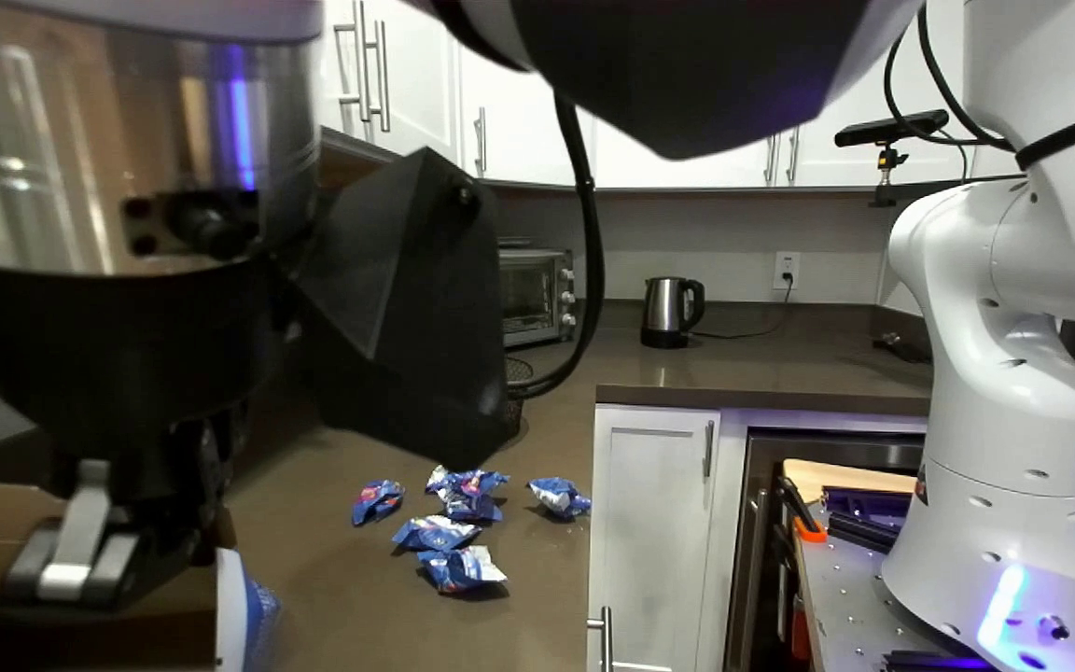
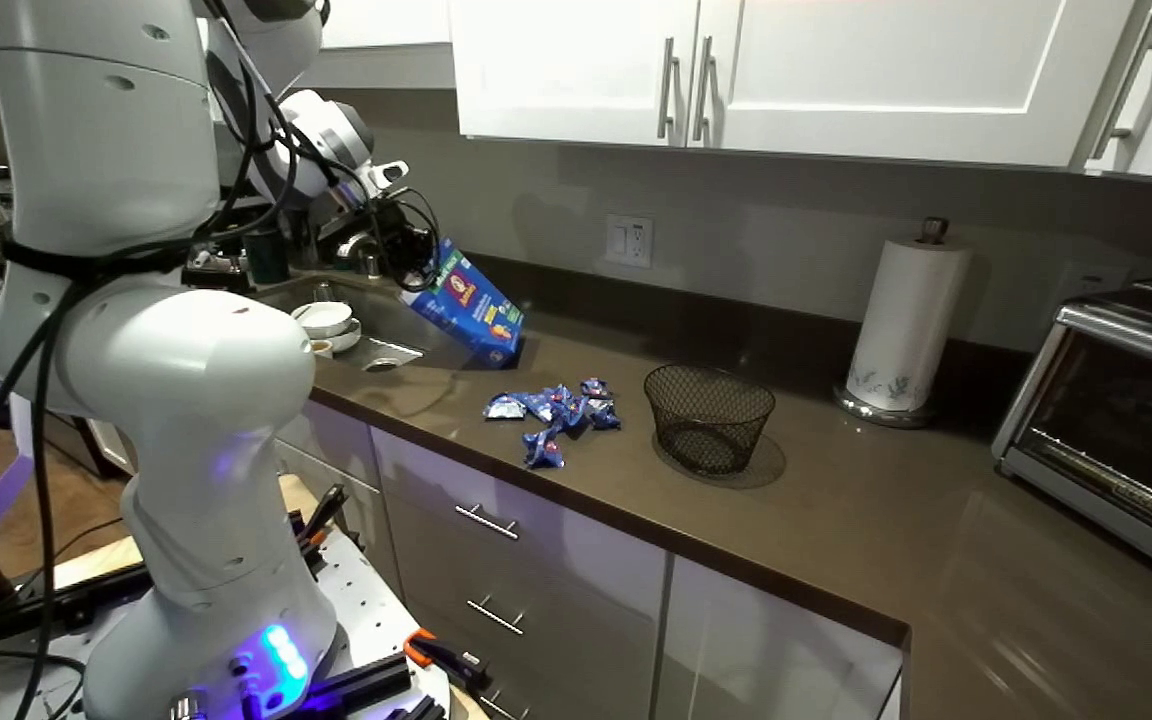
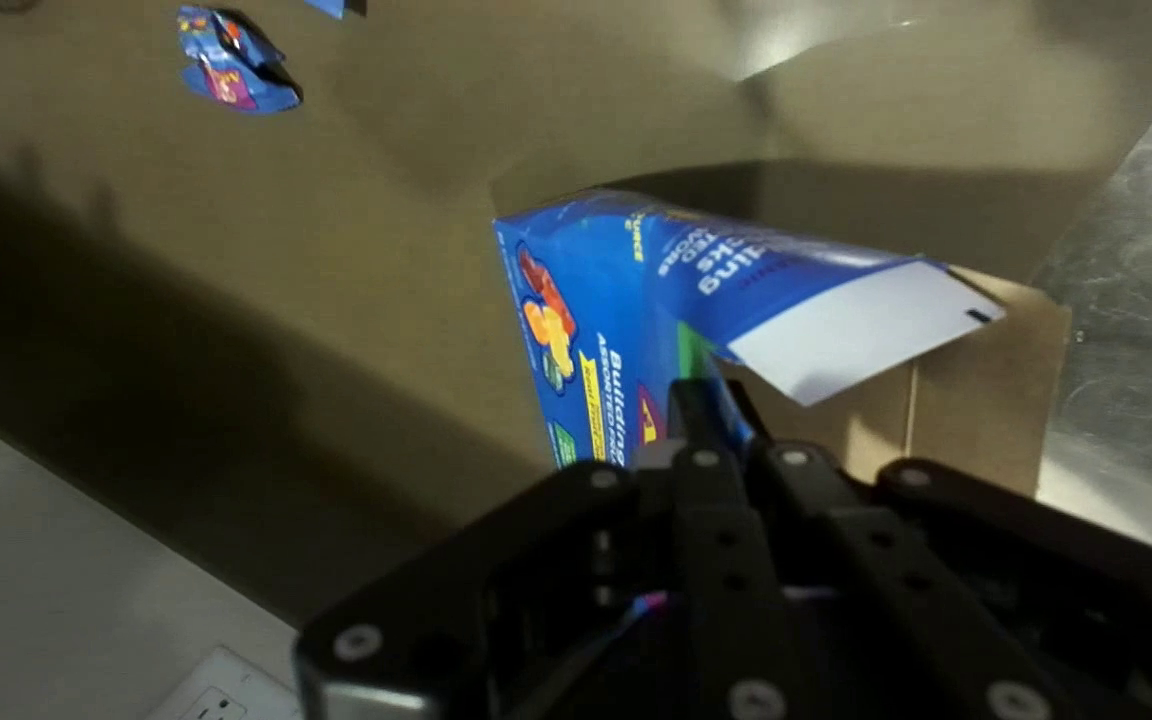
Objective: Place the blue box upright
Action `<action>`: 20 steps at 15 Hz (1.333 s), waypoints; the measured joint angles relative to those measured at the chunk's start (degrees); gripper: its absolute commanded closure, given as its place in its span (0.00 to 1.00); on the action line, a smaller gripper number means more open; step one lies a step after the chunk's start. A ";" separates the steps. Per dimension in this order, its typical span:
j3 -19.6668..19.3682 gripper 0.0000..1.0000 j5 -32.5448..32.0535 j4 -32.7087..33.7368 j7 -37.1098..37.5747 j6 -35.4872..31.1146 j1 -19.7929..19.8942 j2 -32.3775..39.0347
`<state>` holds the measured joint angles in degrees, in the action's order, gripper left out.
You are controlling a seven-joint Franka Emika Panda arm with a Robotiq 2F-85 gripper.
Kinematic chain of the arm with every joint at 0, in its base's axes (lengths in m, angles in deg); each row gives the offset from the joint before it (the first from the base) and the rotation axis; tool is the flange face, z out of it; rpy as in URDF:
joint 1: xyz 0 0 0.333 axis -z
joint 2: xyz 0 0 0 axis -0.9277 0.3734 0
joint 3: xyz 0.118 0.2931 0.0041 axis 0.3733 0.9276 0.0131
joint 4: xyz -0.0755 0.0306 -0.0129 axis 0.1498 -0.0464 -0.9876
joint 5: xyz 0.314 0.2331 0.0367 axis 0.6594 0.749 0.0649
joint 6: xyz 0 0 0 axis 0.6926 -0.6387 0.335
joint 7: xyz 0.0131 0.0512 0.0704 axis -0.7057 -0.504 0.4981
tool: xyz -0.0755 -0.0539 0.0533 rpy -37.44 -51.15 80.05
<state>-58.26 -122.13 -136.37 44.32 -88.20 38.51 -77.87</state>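
The box (image 2: 476, 312) is being held at a slant just beside the sink (image 2: 386, 320), its open end turned up toward the arm (image 2: 146, 335). In the wrist view, the end effector (image 3: 719, 415) is clamping its printed wall at the opening, the fingers (image 3: 692, 412) lying close together with the cardboard between them. A flap (image 3: 866, 325) is sticking out, and brown cardboard is showing inside. The box's lower corner is perhaps touching the surface (image 2: 816, 520); the views leave that unclear. Crumpled packets (image 1: 460, 569) are lying near the box, apart from it. On their far side, a basket (image 2: 711, 410) is standing, then a paper roll (image 2: 906, 325) and an oven (image 2: 1126, 420).
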 measured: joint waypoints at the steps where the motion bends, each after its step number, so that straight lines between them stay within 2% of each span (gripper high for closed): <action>1: 0.09 1.00 1.15 -0.74 0.16 0.00 0.00 -0.74; 10: 1.84 1.00 10.01 -4.71 4.19 -0.27 -0.23 -5.50; 20: 0.49 1.00 15.06 -10.13 6.88 -6.61 2.48 -11.93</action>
<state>-57.77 -107.07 -146.50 51.20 -94.81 40.99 -89.80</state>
